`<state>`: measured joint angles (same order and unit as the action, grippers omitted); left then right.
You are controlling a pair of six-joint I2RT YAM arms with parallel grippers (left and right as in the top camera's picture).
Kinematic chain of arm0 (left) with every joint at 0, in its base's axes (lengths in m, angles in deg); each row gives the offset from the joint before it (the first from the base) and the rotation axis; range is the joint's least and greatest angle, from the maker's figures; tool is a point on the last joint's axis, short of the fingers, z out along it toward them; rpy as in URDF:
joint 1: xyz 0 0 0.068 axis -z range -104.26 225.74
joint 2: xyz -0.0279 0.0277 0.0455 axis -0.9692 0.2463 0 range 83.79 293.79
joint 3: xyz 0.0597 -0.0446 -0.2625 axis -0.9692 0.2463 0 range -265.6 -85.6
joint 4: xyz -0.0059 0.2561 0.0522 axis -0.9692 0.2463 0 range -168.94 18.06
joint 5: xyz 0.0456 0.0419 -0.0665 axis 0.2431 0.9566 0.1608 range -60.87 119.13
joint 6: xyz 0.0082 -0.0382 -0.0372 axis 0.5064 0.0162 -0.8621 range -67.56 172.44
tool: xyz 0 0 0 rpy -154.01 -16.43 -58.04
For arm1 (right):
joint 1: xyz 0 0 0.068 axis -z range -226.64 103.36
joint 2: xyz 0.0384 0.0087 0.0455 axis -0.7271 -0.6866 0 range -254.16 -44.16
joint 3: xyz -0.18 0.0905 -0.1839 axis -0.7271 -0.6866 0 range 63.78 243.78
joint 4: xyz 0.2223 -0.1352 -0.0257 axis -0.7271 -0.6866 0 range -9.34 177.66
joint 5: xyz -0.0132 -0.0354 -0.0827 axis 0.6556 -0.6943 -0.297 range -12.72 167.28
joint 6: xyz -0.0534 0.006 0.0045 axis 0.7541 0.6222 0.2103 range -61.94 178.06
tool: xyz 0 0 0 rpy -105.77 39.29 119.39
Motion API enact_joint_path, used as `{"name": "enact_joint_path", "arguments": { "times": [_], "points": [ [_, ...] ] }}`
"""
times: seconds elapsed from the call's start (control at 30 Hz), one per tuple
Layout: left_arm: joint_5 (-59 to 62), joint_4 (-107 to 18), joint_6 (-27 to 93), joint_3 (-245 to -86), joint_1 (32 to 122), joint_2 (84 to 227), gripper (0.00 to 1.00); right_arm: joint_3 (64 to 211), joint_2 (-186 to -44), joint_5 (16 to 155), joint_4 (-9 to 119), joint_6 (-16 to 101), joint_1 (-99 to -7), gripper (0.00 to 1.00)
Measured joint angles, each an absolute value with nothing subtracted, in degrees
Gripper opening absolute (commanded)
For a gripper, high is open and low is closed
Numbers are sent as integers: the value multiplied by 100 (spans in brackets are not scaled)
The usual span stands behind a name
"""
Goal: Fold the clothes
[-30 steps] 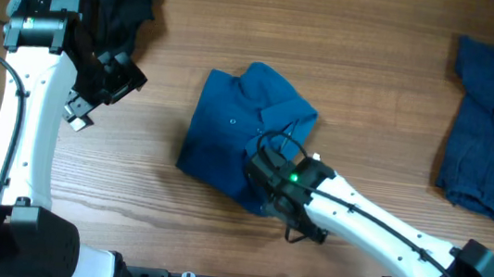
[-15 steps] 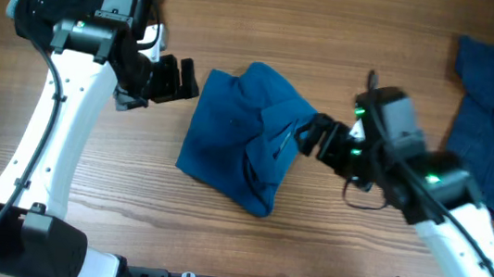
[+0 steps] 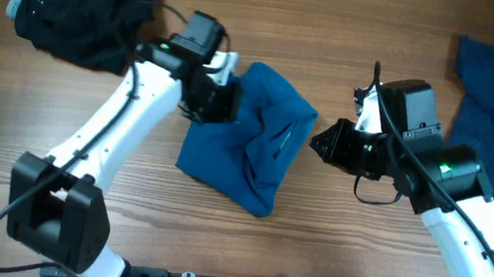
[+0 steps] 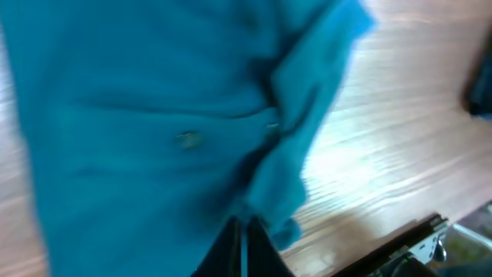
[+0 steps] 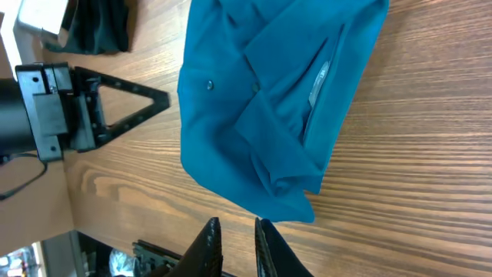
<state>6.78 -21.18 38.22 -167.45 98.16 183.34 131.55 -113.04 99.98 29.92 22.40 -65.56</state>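
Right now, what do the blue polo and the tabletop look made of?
Blue polo: soft knit-looking cloth, likely cotton or blend, matte; it creases and drapes in folds. Tabletop: wood or wood-look laminate, smooth satin; grain lines with faint sheen.

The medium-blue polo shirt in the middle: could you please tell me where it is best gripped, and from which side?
Probably the loose corner of the polo shirt nearest the robot, approached from the right arm's side. The layers bunch there into a pinchable fold, with table showing beside it.
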Motion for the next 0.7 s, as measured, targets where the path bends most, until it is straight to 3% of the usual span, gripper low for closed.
{"name": "enact_joint_path", "arguments": {
  "times": [0.37, 0.7],
  "points": [
    [460, -2260, 3624, -16653, 10021, 19243, 4, 13155, -11326, 10041, 3038, 2362, -6556, 19],
    [346, -3320, 3580, -15228, 9958, 19372, 4, 13155, -11414, 10063, 3628, 2388, -6556, 22]
  ]
}}
